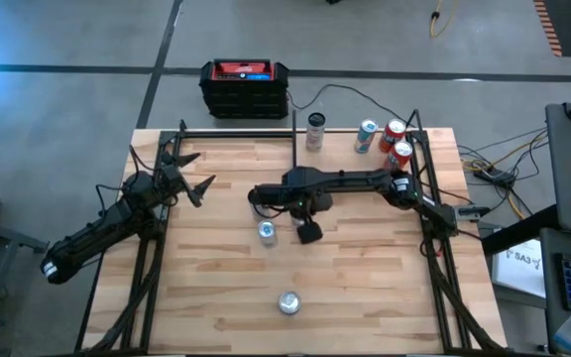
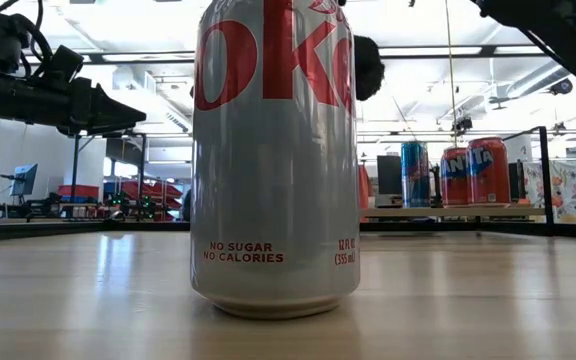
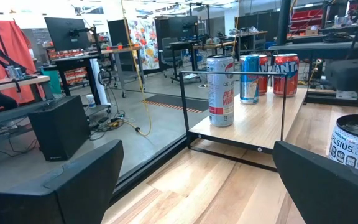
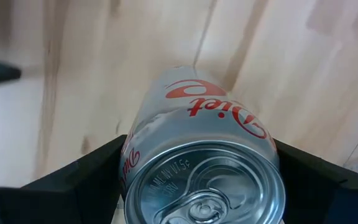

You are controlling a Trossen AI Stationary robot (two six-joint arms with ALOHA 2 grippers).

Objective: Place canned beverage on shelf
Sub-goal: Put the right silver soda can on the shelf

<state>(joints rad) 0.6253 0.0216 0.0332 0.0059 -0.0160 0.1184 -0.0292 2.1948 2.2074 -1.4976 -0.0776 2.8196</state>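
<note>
I'm counting seven cans: four standing on the shelf (image 1: 365, 154), three on the tabletop (image 1: 365, 278). I'm also seeing two arms and one black crate (image 1: 245, 87) behind the table.
</note>
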